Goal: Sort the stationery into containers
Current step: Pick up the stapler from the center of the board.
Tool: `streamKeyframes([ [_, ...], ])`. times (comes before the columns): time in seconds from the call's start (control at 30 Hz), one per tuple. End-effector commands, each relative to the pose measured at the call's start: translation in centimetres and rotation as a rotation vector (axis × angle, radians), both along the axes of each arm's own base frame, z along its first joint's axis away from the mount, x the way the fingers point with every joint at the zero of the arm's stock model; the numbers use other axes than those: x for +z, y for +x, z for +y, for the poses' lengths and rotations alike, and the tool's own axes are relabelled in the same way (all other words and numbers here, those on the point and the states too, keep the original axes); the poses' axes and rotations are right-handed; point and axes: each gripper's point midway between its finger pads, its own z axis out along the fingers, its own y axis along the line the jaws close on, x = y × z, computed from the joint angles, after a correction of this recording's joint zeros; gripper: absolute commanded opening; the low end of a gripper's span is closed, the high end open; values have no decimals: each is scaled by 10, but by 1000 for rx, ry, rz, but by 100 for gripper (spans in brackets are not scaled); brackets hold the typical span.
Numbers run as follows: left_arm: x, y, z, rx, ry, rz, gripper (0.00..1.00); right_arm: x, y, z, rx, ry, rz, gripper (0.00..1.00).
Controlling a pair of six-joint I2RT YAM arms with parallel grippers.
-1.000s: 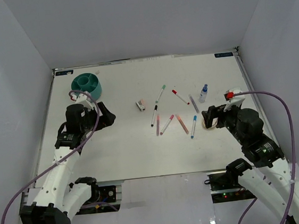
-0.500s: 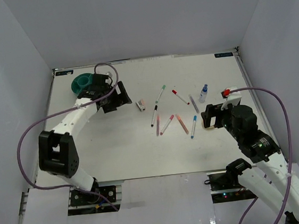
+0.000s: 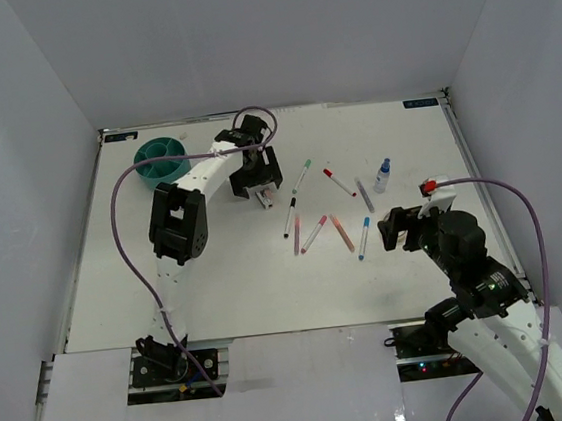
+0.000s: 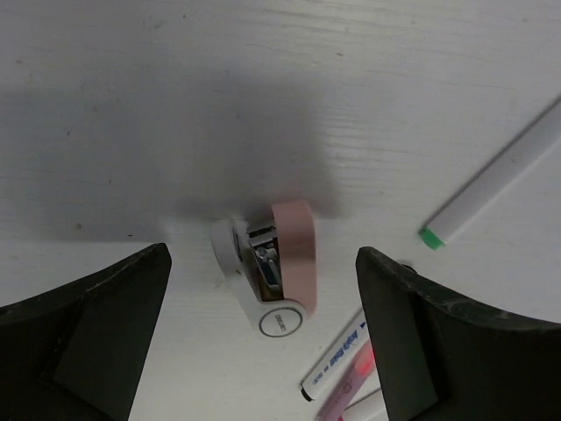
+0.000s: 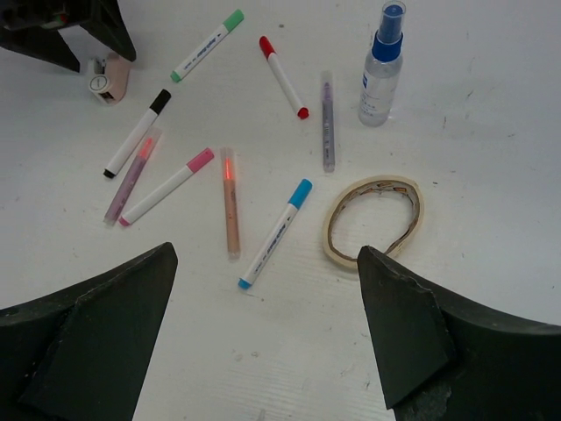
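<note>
Overhead, the left gripper (image 3: pixel 259 189) hangs wide open over the small pink-and-white stapler (image 3: pixel 264 201) in mid-table. It is well apart from the round teal plastic organizer (image 3: pixel 160 160) at the far left. The right gripper (image 3: pixel 394 229), also open and empty, hovers near the scattered thin markers (image 3: pixel 315 233).

From the left wrist, the stapler lies askew between the spread fingers (image 4: pixel 105 316), with a dark-ended white marker (image 4: pixel 337 355) just beside it. A careless closing could pinch one corner and spin the stapler out, or drag that marker along.

From the right wrist, a blue-capped white marker (image 5: pixel 272 235) and the limp cream tape ring (image 5: pixel 329 232) both lie below the open jaws. A descent between them could snag both, or crush the tape flat.
</note>
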Motion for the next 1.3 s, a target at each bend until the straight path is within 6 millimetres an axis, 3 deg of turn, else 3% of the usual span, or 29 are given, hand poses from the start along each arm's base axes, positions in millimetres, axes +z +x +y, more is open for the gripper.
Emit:
streamKeyframes([
  [0.0,16,1,9,62,29,4,98,11,-2,4,12,47,-45,90],
  [0.33,-4,0,0,70,53,34,96,11,-5,9,40,62,-52,90],
  [0.47,-6,-2,-7,63,55,38,87,12,-6,10,46,66,-58,90],
  [0.7,-10,-2,-12,58,71,38,80,14,-7,12,58,73,-68,90],
  [1.13,-15,3,-6,72,112,30,61,14,-10,14,70,77,-76,90],
  [1.27,-8,7,-3,79,120,-1,55,14,-11,14,73,76,-80,90],
])
